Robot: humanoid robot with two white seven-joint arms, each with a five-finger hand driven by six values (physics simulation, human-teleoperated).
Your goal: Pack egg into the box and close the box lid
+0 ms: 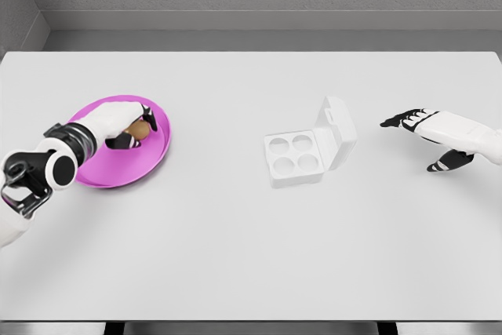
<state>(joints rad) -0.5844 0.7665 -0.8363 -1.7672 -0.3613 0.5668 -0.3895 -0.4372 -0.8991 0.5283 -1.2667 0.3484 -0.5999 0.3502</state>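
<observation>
A brown egg [140, 129] lies on the magenta plate [153, 164] at the table's left. My left hand [135, 125] is over the plate with its fingers curled around the egg. The white egg box [296, 158] sits near the table's middle, with several empty round cups. Its lid [336, 132] stands raised at the box's right side. My right hand [427, 139] hovers to the right of the box, fingers spread and pointing left, holding nothing.
The white table [251, 256] fills most of the view. A grey wall runs behind its far edge.
</observation>
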